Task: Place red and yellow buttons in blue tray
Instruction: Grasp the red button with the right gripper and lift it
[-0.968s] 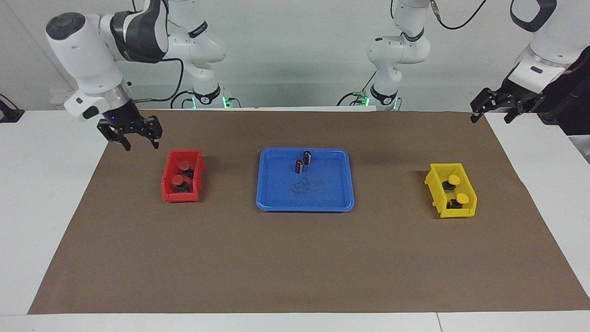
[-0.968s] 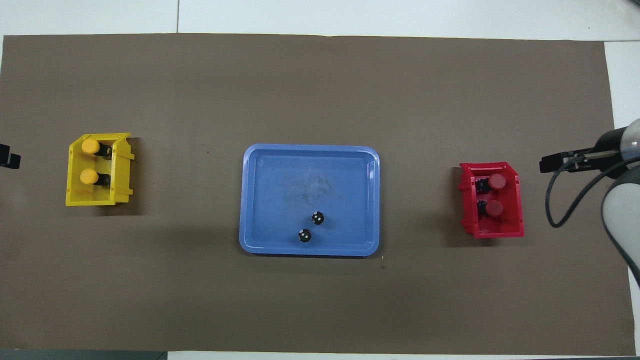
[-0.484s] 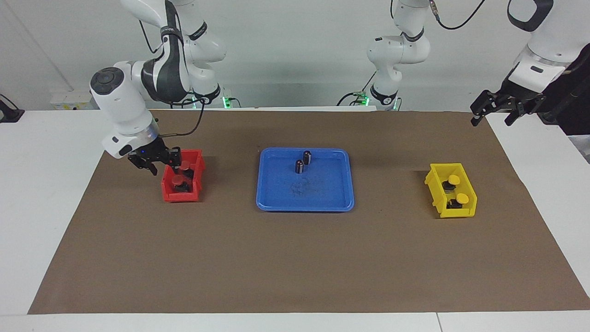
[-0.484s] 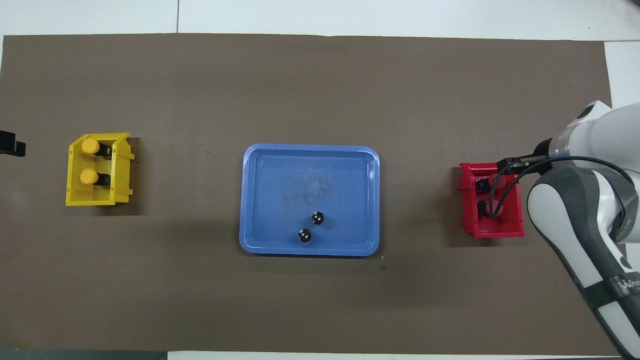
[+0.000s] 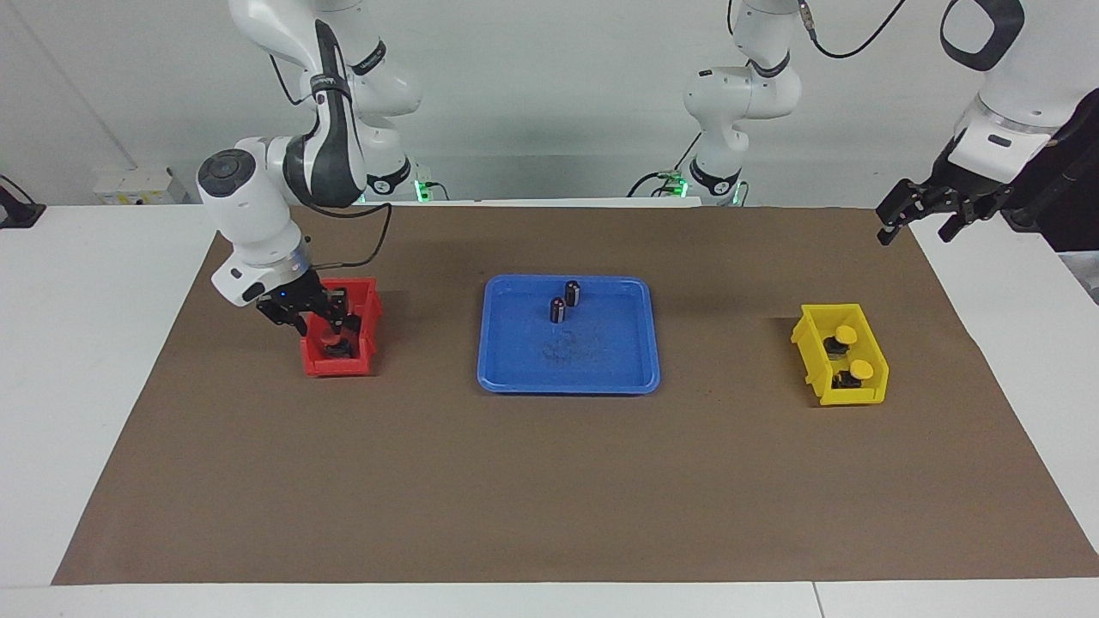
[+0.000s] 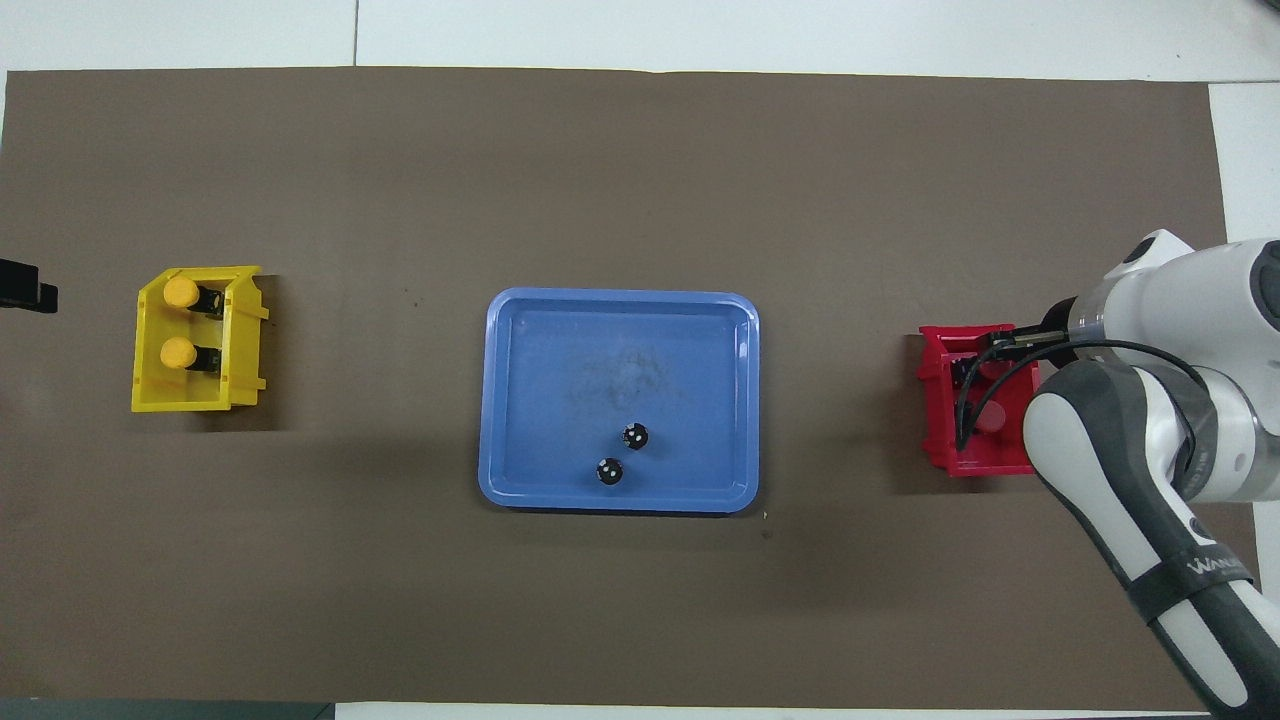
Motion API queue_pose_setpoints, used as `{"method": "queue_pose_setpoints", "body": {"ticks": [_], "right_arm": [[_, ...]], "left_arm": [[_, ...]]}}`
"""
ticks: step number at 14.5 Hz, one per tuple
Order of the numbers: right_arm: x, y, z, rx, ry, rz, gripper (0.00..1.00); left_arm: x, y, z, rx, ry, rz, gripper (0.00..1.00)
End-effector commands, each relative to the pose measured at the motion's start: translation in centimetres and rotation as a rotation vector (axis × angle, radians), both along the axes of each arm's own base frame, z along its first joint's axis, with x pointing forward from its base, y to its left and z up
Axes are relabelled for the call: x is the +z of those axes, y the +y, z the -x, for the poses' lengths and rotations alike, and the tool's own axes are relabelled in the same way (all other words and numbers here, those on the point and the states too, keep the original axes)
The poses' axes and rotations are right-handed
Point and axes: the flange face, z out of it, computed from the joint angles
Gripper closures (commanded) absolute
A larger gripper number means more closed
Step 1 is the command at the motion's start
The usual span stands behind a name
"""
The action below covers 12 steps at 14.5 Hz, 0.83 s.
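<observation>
The blue tray [image 5: 601, 365] [image 6: 560, 340] lies mid-table. Two red buttons sit in a small red bin [image 5: 316, 360] [image 6: 940, 450] toward the right arm's end. My right gripper [image 5: 322, 324] is lowered into this bin, its fingers open around the button farther from the robots, which it mostly hides. The other red button [image 5: 330, 342] shows below it. In the overhead view the arm covers part of the bin. Two yellow buttons [image 5: 846, 334] [image 5: 861, 369] [image 6: 181, 291] [image 6: 178, 352] sit in a yellow bin [image 5: 811, 360] [image 6: 235, 395]. My left gripper [image 5: 920, 215] waits open, raised over the table's edge.
Two dark capless cylinders [image 5: 573, 293] [image 5: 557, 310] [image 6: 635, 436] [image 6: 608, 472] stand in the tray's part nearest the robots. A brown mat [image 5: 549, 481] covers the table.
My right gripper has swung from beside the red bin and come down into it, over the red button farther from the robots. The left arm has barely moved.
</observation>
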Motion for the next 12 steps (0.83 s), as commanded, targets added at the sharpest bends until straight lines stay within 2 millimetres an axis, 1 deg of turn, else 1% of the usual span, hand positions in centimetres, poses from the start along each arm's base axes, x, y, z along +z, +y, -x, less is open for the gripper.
{"method": "queue_pose_setpoints", "body": {"ticks": [1,4,7,10,12], "right_arm": [[-1.4,0.3,0.7,-0.013,-0.02,0.012,0.43],[-1.5,0.3,0.7,-0.015,-0.026,0.012,0.43],[-2.2,0.3,1.1,-0.015,-0.031,0.012,0.43],[-2.8,0.1,1.6,-0.016,-0.031,0.013,0.43],[-2.7,-0.1,1.6,-0.018,-0.04,0.014,0.43]], "left_arm": [[0.2,-0.1,0.9,0.008,-0.033,-0.012,0.0],[0.1,-0.2,0.9,0.006,-0.03,-0.012,0.0],[0.1,0.1,0.9,0.012,-0.03,-0.012,0.0],[0.1,-0.2,0.9,0.008,-0.03,-0.012,0.0],[0.1,-0.3,0.9,0.006,-0.03,-0.012,0.0]]}}
